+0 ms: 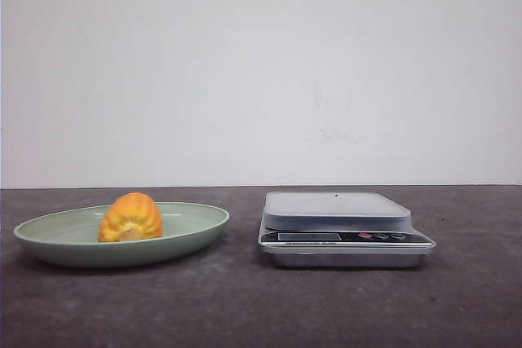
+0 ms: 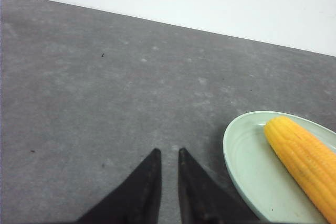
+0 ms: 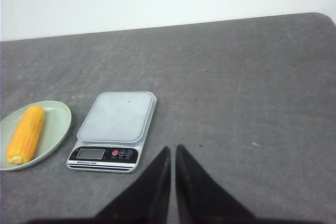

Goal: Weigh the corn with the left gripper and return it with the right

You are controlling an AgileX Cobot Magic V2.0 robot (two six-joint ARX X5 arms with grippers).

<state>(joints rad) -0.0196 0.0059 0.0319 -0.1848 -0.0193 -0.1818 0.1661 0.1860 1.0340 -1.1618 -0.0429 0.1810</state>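
Lying in the pale green oval plate [image 1: 196,230] toward the dark grey worktop's [image 1: 245,307] left edge, the orange-yellow corn cob [image 1: 130,218] is sitting beside the silver digital scale [image 1: 342,230]. The black left claw [image 2: 168,153] and black right claw [image 3: 172,149] are both hovering with fingers nearly pressed together, pinching nothing.

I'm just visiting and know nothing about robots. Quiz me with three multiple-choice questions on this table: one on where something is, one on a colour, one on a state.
1. Where does the corn lie?
A. on the scale
B. in the plate
C. on the bare table

2. What colour is the plate?
A. pale green
B. red
C. black

3. What is on the scale platform?
A. the corn
B. a cup
C. nothing

Answers:
1 B, the cob rests inside the dish.
2 A, its rim and wall are pale green.
3 C, the platform is bare in the front and right wrist views.
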